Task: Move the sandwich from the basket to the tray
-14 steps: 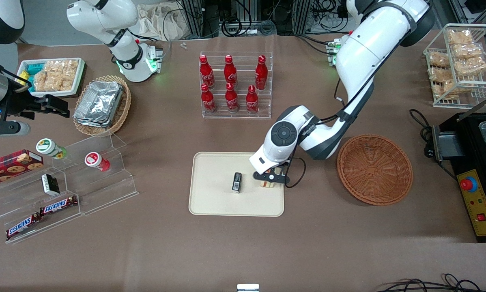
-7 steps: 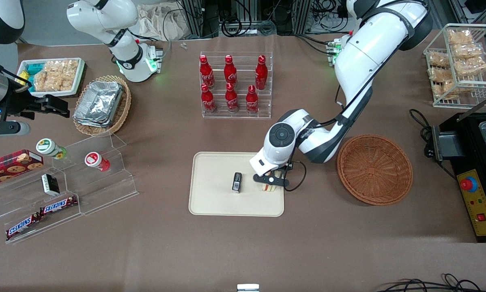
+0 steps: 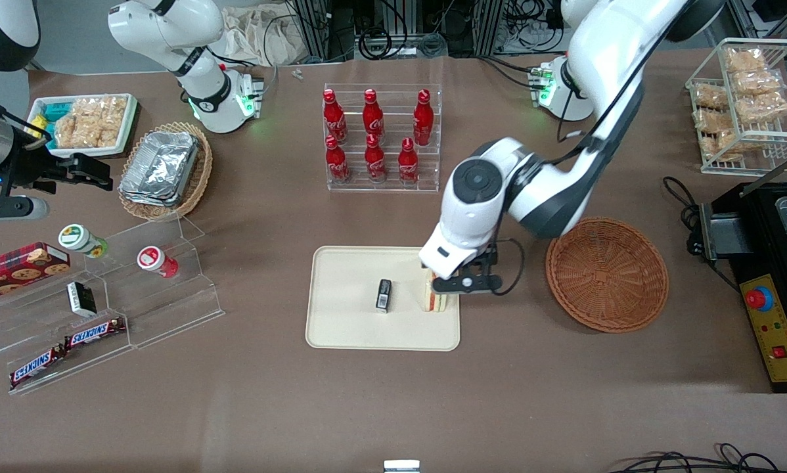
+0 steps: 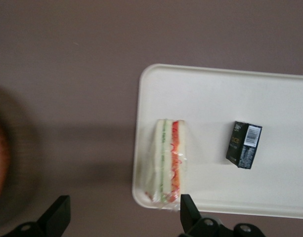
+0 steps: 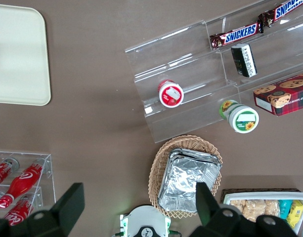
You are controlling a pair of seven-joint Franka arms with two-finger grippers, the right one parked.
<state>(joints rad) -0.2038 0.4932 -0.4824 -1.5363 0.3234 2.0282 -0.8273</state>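
Observation:
The sandwich (image 3: 430, 300), a wrapped white-bread wedge with red and green filling, lies on the cream tray (image 3: 347, 322) at the tray's edge nearest the round reddish-brown basket (image 3: 607, 274), which holds nothing I can see. In the left wrist view the sandwich (image 4: 167, 163) rests by the tray's (image 4: 215, 98) corner. My gripper (image 3: 464, 282) is open and empty, raised above the sandwich and apart from it. In the left wrist view the gripper (image 4: 122, 219) shows black fingertips (image 4: 190, 210) spread wide, clear of the sandwich.
A small black box (image 3: 383, 294) stands on the tray beside the sandwich. A clear rack of red bottles (image 3: 380, 138) stands farther from the camera than the tray. A stepped acrylic shelf (image 3: 104, 302) with snacks lies toward the parked arm's end.
The gripper has let go of the sandwich and risen above it, shifting slightly toward the basket. The sandwich stays on the tray.

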